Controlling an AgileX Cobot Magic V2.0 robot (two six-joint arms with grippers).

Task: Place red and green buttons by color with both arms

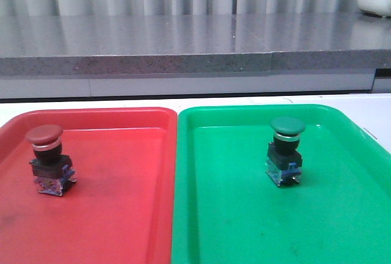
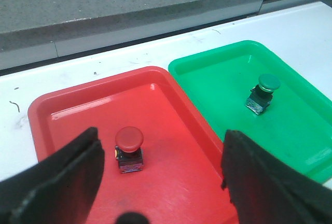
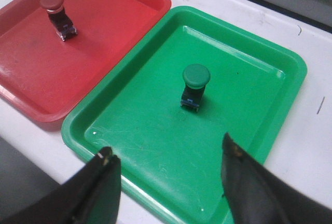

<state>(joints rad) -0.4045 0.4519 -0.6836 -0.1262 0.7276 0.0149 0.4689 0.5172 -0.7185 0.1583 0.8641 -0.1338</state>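
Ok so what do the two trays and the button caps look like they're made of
The red tray and green tray look like glossy molded plastic, with rounded rims, highlights and fine scuffs. The red button and green button caps seem matte plastic; the silver collars below look metallic, though possibly plated.

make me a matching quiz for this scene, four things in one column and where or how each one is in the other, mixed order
Things:
1. red button
2. green button
3. left gripper
4. red tray

Places or states:
A. stands upright in the green tray
B. lies beside the green tray, on its left in the front view
C. open, fingers spread above the red button
D. stands upright in the red tray

Pairs: 1-D, 2-A, 3-C, 4-B
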